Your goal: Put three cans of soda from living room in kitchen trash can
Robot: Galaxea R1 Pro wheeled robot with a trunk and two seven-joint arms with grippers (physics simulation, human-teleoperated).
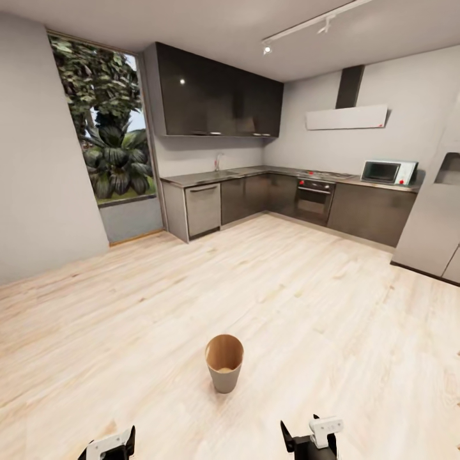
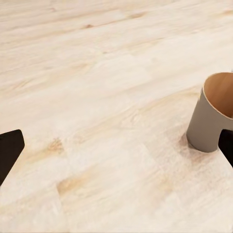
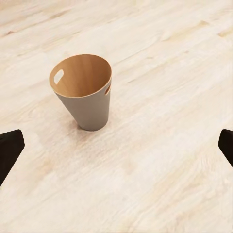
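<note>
Head view has the robot in the kitchen, the tash can (image 1: pixel 224 363) upright on the pale wood floor (image 1: pixel 128 332), just ahead between both arms. No soda can shows in either hand. Left gripper (image 2: pixel 116 155) and right gripper (image 3: pixel 116 145) fingers are spread wide, empty.

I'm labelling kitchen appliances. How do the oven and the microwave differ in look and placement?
The oven is dark and built in under the counter; the microwave is white-cased and stands on top of the counter. The oven sits near the corner, the microwave farther right, near the fridge. Both have dark front doors.
</note>
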